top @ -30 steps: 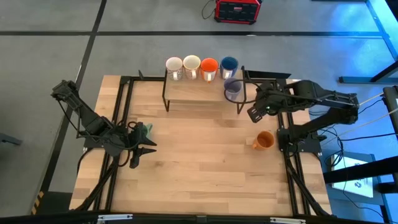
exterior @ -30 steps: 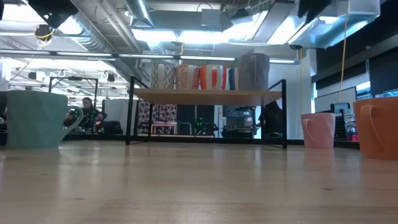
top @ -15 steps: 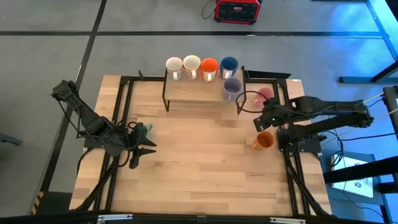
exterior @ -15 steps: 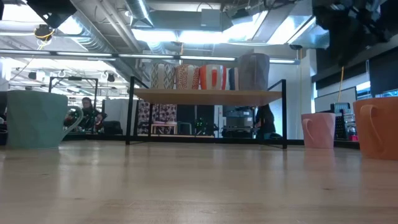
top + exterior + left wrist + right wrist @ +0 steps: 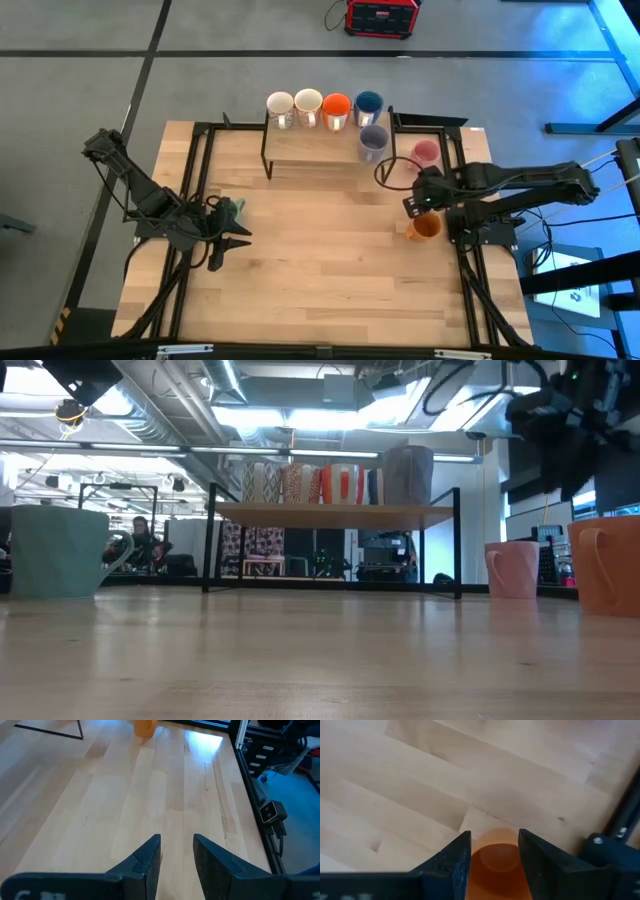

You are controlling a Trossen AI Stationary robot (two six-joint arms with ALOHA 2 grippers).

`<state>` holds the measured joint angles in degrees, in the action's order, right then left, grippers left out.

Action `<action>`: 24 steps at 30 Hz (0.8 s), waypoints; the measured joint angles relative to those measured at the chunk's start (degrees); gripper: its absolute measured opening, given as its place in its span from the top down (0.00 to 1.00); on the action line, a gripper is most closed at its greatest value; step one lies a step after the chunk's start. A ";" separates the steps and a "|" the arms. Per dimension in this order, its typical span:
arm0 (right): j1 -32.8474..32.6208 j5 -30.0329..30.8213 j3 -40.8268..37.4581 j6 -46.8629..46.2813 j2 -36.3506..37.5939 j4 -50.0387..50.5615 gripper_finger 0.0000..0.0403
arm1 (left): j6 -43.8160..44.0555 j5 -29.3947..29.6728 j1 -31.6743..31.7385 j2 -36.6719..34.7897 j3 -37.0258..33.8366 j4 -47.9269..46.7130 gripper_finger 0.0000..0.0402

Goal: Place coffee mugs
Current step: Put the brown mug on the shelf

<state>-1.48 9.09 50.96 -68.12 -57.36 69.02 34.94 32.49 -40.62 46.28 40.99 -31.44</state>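
1. The amber orange mug (image 5: 425,227) stands upright near the worktop's (image 5: 320,270) right edge, and the right gripper (image 5: 412,205) hovers directly above it. In the right wrist view the mug's open mouth (image 5: 496,861) shows between the two spread fingers, which pinch nothing.
2. The right arm reaches in from the right edge, stretched almost level, with its wrist tipped downward over the mug.
3. The mug's handle points toward the worktop's middle — the coming move looks like a straight descent.
4. The left gripper (image 5: 222,243) waits near the left edge, fingers parted and empty, beside the pale green mug (image 5: 235,209) — far from the orange one.
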 joint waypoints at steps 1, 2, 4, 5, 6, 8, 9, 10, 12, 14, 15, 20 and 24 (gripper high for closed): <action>0.00 -0.33 -0.76 -0.56 0.02 -0.07 0.63 | 0.06 0.00 -0.02 0.00 0.00 0.00 0.73; 0.00 -0.64 -1.63 -1.07 0.09 -0.68 0.63 | 0.07 0.00 -0.01 0.00 0.00 0.00 0.73; 0.00 -1.86 -3.41 -3.41 -0.34 -2.96 0.63 | 0.10 0.00 0.00 -0.01 0.00 0.00 0.73; 0.00 -3.24 -4.29 -5.19 -0.39 -3.09 0.63 | 0.18 0.00 0.00 -0.01 0.00 0.00 0.73; 0.00 -4.71 -4.95 -6.84 -0.26 -2.91 0.63 | 0.50 0.00 -0.01 -0.01 0.00 -0.01 0.73; -0.04 -8.63 -6.28 -9.70 -0.26 -5.39 0.63 | 0.73 0.00 0.00 -0.01 0.00 0.00 0.73; -0.04 -10.58 -6.81 -10.77 -0.35 -6.48 0.63 | 0.87 0.02 -0.02 0.00 0.00 -0.01 0.73; -0.07 -12.11 -7.12 -11.42 -0.31 -6.72 0.63 | 0.94 0.00 -0.02 0.00 0.00 0.00 0.73; -0.07 -13.22 -7.30 -12.50 -0.26 -7.05 0.63 | 0.94 0.00 -0.02 -0.01 0.00 0.00 0.73; 0.00 -12.26 -7.63 -13.33 -0.26 -7.04 0.63 | 0.94 0.00 -0.01 -0.01 0.00 0.00 0.73; 0.00 -11.25 -7.84 -14.03 -0.26 -7.01 0.63 | 0.94 0.01 -0.01 0.00 0.00 -0.02 0.73; 0.00 -10.58 -10.28 -15.63 -0.80 -10.65 0.63 | 0.94 0.02 0.00 -0.01 0.00 -0.01 0.73; 0.00 -10.43 -12.23 -15.32 -2.48 -14.90 0.64 | 0.94 0.05 0.00 0.00 0.00 -0.01 0.73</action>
<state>-1.48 -1.34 38.73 -83.43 -59.84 54.12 35.88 32.54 -40.62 46.28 40.99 -31.45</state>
